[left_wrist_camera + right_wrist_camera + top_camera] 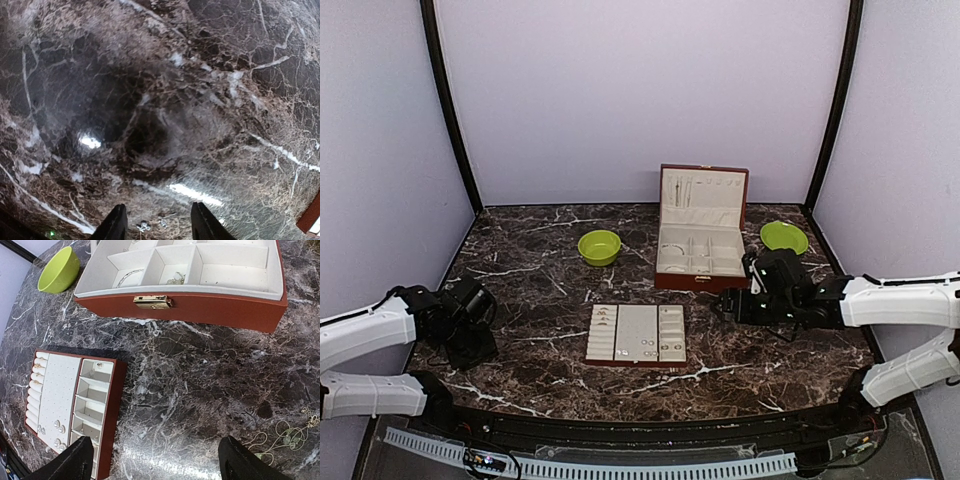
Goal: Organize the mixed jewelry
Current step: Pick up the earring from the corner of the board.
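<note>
Two tiny silvery pieces of the mixed jewelry (143,226) lie on the dark marble between the fingers of my left gripper (159,205). The gripper is open and low over the table's left side (470,335), and neither finger touches the pieces. My right gripper (159,440) stands wide open over bare marble, right of the tray (730,305). A fine chain (282,437) lies just beyond its right finger. The flat red-brown tray (60,390) holds pearl studs (59,428) and rings. The open red-brown box (210,310) holds thin chains in its cream compartments.
A lime-green bowl (599,247) stands left of the open box (700,282), and a lime-green plate (783,237) lies right of it. The tray (637,325) lies mid-table between the two arms. Lilac walls close in the table on three sides.
</note>
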Action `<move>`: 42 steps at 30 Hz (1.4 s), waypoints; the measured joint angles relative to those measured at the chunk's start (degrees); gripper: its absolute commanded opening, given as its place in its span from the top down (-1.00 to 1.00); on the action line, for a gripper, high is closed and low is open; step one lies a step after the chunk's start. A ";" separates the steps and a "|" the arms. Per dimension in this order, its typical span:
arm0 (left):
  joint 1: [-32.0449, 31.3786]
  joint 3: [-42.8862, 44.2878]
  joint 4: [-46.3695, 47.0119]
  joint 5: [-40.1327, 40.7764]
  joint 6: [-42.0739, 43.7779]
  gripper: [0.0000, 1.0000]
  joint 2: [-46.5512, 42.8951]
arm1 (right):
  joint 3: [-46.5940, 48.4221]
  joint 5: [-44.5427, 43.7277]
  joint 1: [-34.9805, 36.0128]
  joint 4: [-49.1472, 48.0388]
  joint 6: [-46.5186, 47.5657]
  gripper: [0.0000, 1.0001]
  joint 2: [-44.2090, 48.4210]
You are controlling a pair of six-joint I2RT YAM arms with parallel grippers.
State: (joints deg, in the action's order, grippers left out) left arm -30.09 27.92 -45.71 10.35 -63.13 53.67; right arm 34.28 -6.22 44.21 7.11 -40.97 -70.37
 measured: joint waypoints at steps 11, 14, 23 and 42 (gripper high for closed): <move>0.04 0.00 -6.97 -2.95 -7.02 0.51 -3.32 | -2.64 3.98 -3.61 -5.35 2.82 -0.74 -0.87; 0.04 -0.09 -7.19 -4.28 -7.85 0.55 -3.50 | -3.30 5.01 -4.61 -6.62 3.06 -0.75 -1.29; 0.04 -0.98 -7.10 -6.36 -7.96 0.63 -1.81 | -3.78 8.07 -6.25 -9.40 3.61 -0.74 -2.38; 0.04 -3.54 -4.22 -8.41 -7.54 0.70 -1.40 | -3.85 10.14 -7.23 -10.69 3.65 -0.74 -2.82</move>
State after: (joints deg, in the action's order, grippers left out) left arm -30.04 24.38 -49.93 1.93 -70.67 52.27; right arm 30.44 3.92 36.97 -3.57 -37.32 -73.19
